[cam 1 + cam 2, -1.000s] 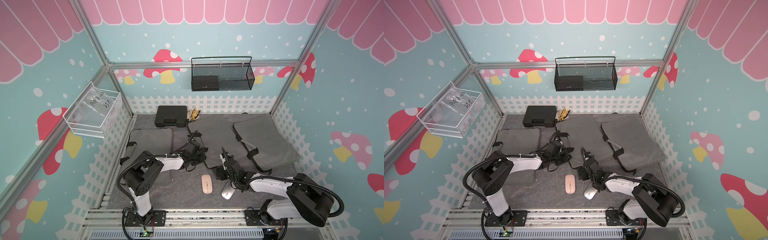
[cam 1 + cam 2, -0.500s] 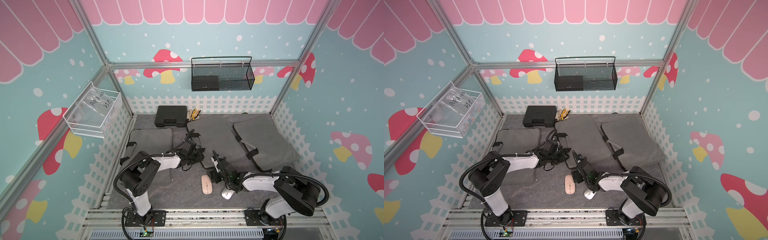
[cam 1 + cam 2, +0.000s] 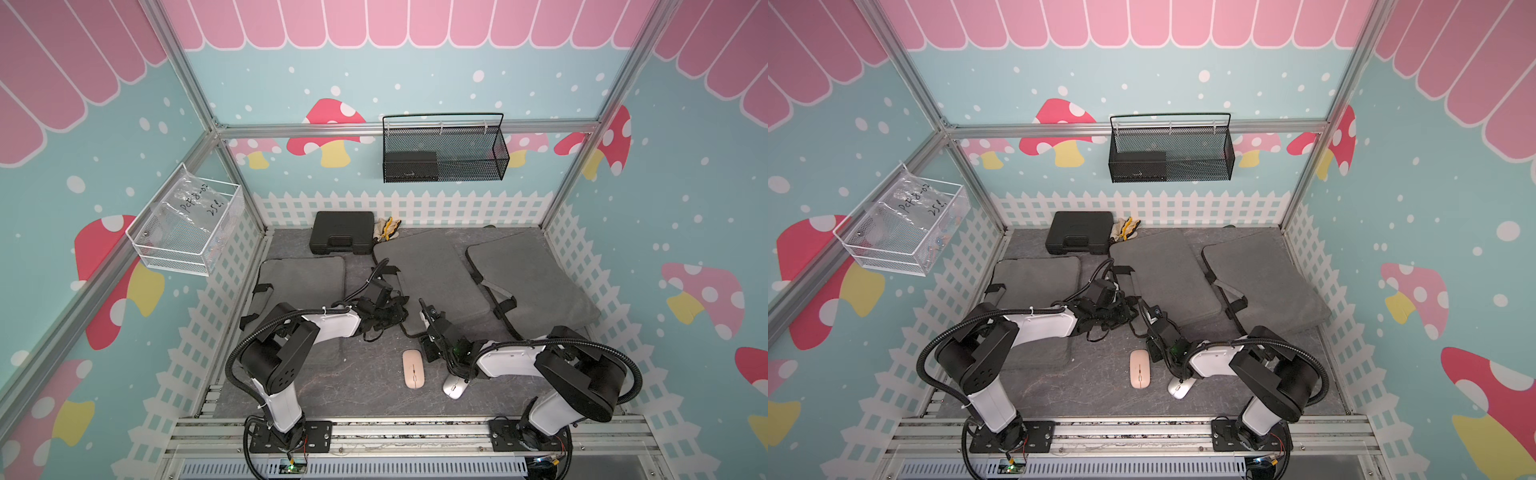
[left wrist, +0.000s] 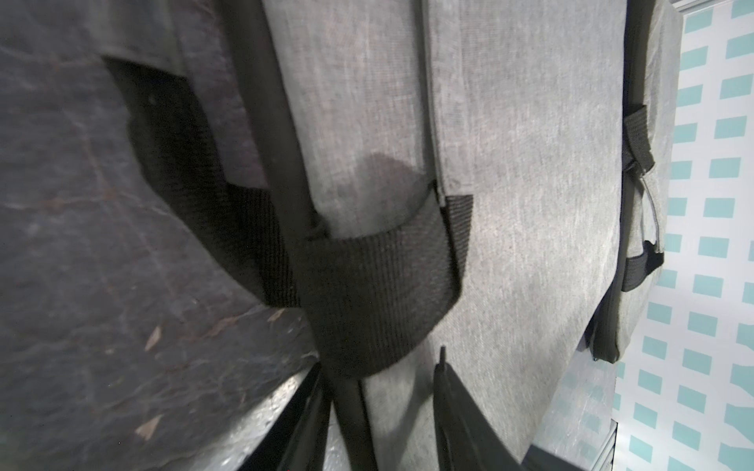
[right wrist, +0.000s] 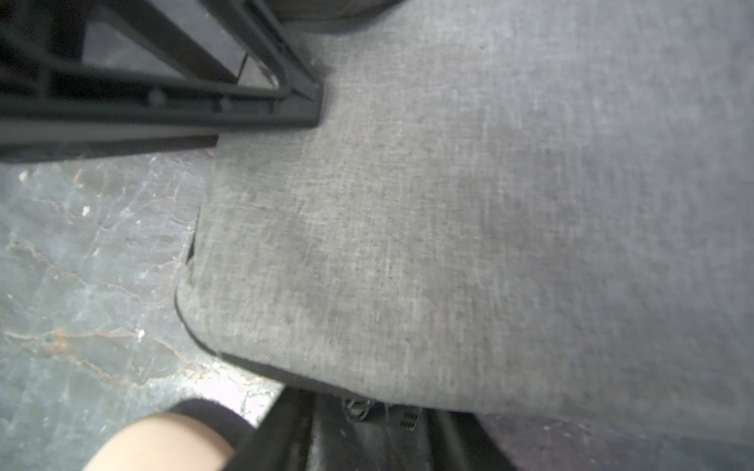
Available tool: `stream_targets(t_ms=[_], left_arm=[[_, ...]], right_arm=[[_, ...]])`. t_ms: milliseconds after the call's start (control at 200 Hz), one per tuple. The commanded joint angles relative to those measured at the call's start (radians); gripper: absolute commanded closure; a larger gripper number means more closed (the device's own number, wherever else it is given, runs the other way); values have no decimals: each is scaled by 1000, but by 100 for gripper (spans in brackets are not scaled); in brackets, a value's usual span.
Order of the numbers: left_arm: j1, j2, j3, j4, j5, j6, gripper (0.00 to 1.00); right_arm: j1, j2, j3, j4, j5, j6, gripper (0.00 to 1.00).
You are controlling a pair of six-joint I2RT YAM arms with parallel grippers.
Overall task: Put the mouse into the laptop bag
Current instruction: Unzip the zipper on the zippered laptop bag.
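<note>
Two sets of jaws meet the middle grey laptop bag [image 3: 432, 270]: the left gripper [image 4: 379, 399] stands parted over its black-trimmed edge beside a webbing strap [image 4: 375, 293], while the right gripper [image 5: 367, 407] sits at the near corner, whether clamped or not impossible to tell. Outside on the floor [image 3: 353, 386], the pink mouse [image 3: 412, 369] lies at 6 o'clock of that corner, the silver mouse [image 3: 455, 386] at 5 o'clock.

pink mouse [image 3: 1139, 369], laptop bag [image 3: 1163, 274] behind it
</note>
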Motion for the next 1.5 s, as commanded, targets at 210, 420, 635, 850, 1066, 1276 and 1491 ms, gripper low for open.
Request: stream_targets(t_ms=[210,420,635,850,1066,1276,1491], left_arm=[[6,-1,-9,15,2,-5,56],[1,-3,-14,30,6,-16,62],[-12,-1,-9,35,3,-21,62],[-19,1,-9,37,-2,-26,63],[-37,6,-16,58,-11,-45,70],[-144,4,-60,207,-63,-137,75],[-226,-12,-163,372,-162,-255,78]], right_arm=[[16,-1,15,-56,-43,29,87],[29,-62,7,-73,-84,39,93],[39,-89,14,-120,-72,59,95],[37,-81,13,-142,-48,94,100],[36,-89,16,-135,-101,88,100],[94,-83,63,-103,-144,101,100],[102,-59,81,-99,-103,146,100]])
